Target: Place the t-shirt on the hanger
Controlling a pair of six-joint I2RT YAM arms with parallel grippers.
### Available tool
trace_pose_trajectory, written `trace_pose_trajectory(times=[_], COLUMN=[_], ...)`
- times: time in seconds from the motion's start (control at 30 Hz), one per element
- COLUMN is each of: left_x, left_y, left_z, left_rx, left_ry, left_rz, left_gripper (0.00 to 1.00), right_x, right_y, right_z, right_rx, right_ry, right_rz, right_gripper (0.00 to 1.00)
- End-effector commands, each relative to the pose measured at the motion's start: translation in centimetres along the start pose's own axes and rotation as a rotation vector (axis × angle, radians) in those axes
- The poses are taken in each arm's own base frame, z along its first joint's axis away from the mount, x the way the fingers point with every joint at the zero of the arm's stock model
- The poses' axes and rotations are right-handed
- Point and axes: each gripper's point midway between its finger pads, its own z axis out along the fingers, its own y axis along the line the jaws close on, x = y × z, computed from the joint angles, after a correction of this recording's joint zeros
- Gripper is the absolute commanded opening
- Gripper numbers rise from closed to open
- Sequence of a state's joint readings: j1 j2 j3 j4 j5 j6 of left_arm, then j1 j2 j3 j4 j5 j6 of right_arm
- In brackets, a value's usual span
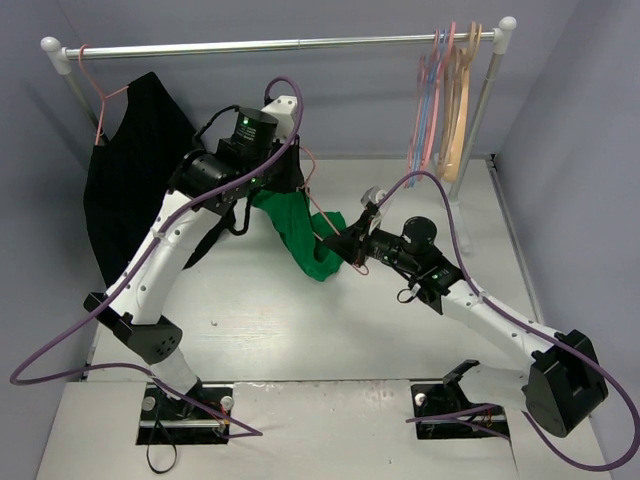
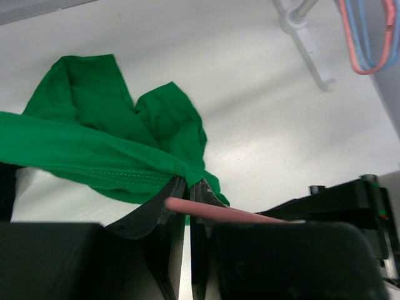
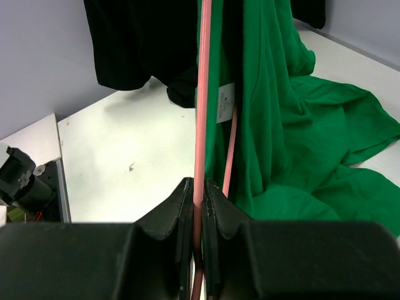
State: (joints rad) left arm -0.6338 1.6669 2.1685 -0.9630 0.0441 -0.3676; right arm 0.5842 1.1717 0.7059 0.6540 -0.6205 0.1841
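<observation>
Wht table (image 1: pixel 300 340) w/ t-shirt (image 1: pixel 305 235), grey walls (image 1: pixel 570 130)

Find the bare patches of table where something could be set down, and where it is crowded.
Bare table lies between the left arm and right arm, in front of the t-shirt; another patch lies between the right arm and the rail's right post. Crowded: mid-rear, where t-shirt, hanger and both arms meet.

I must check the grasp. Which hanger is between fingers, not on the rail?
The pink hanger beside the green t-shirt, clamped in the right arm's fingers; all the others hang on the rail.
</observation>
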Motion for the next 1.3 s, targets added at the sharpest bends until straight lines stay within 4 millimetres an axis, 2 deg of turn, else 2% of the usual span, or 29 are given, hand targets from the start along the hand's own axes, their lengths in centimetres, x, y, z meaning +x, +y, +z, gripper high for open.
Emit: trace_pose_trajectory(times=[0.0, 0.13, 0.23, 0.3, 0.33, 0.43, 0.53, 0.73, 0.87, 1.0, 1.13, 1.17, 1.23, 1.27], left_x=[-3.0, -3.1, -3.3, -3.1, -3.1, -2.8, -2.5, -3.5, -3.8, -3.0, -1.6, -0.9, -1.1, -0.8], left_y=[-3.2, -4.6, -5.4, -5.1, -4.8, -3.5, -2.4, -1.5, -0.9, 0.1, 2.6, 3.1, 5.3, 5.8], left_z=[-2.0, -2.2, -2.4, -2.3, -2.4, -2.9, -3.4, -6.7, -7.9, -7.8, -7.3, -6.3, -6.6, -5.7], left_rx=[0.121, 0.172, 0.200, 0.184, 0.173, 0.112, 0.062, 0.037, 0.026, -0.015, -0.083, -0.078, -0.092, -0.072], left_ry=[-0.136, -0.158, -0.162, -0.152, -0.154, -0.153, -0.148, -0.208, -0.232, -0.205, -0.165, -0.149, -0.169, -0.167], left_rz=[-0.018, -0.017, -0.010, -0.002, 0.002, 0.029, 0.068, 0.140, 0.204, 0.268, 0.323, 0.334, 0.311, 0.305], left_gripper=[0.09, 0.10, 0.19, 0.25, 0.35, 0.47, 0.52, 0.54, 0.54, 0.54, 0.52, 0.51, 0.49, 0.50], right_x=[-5.6, -5.7, -5.8, -5.9, -5.9, -6.2, -6.1, -5.5, -5.0, -4.7, -4.8, -4.9, -4.8, -4.9], right_y=[1.0, 0.9, 0.8, 0.6, 0.6, 0.3, 0.1, -0.2, -0.5, -0.7, -0.6, -0.6, -0.7, -0.7], right_z=[0.5, 0.8, 0.9, 0.9, 0.8, 0.6, 0.6, 0.7, 0.8, 0.9, 0.8, 0.9, 0.8, 0.9], right_rx=[-0.053, -0.066, -0.069, -0.066, -0.064, -0.057, -0.052, -0.044, -0.038, -0.031, -0.032, -0.032, -0.029, -0.029], right_ry=[-0.170, -0.171, -0.176, -0.181, -0.182, -0.189, -0.189, -0.172, -0.158, -0.147, -0.146, -0.147, -0.146, -0.148], right_rz=[-0.110, -0.106, -0.104, -0.106, -0.108, -0.110, -0.113, -0.104, -0.096, -0.092, -0.090, -0.091, -0.090, -0.091], right_gripper=[0.00, 0.00, 0.00, 0.00, 0.00, 0.00, 0.00, 0.00, 0.00, 0.00, 0.00, 0.00, 0.00, 0.00])
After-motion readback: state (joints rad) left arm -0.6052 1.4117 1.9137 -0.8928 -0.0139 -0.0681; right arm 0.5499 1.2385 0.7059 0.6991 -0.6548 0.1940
